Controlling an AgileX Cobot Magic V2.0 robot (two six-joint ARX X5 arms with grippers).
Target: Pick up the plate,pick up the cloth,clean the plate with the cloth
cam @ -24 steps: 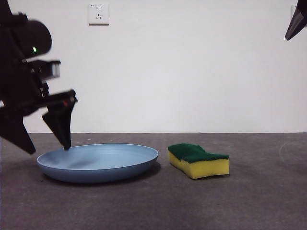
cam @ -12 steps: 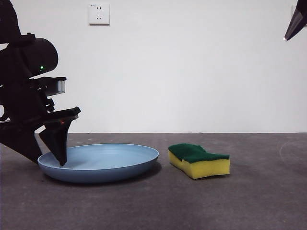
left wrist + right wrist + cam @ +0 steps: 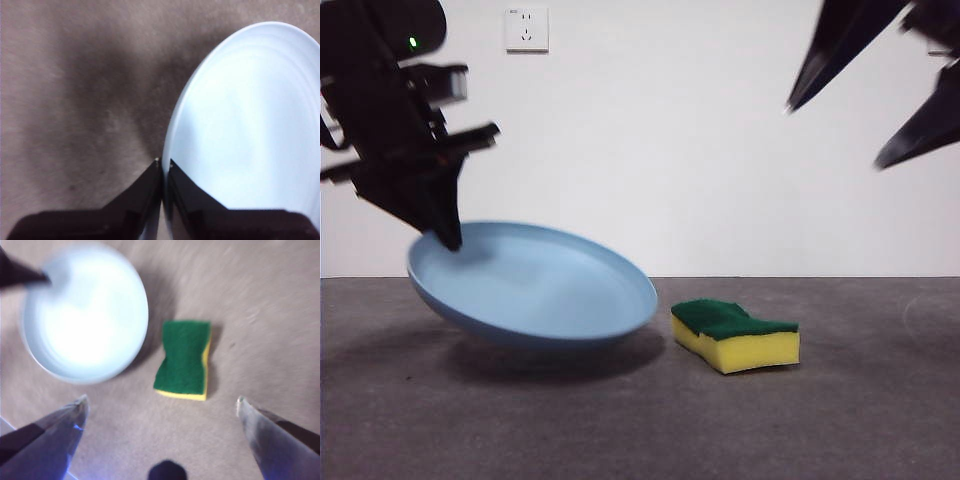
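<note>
Below the spread right gripper (image 3: 162, 405) the cloth (image 3: 183, 359) lies flat on the bench (image 3: 880, 400), long axis running away from it, just beside the plate (image 3: 535, 285) which the left gripper (image 3: 163, 165) pinches by the rim, tilted.

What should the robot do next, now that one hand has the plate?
Probably bring the right gripper down over the cloth. The left gripper is pinching the plate's rim and holds it tilted above the table, so that step looks done. The cloth lies untouched on the table beside the plate, green side up, and the right gripper is high above it with jaws wide open.
</note>
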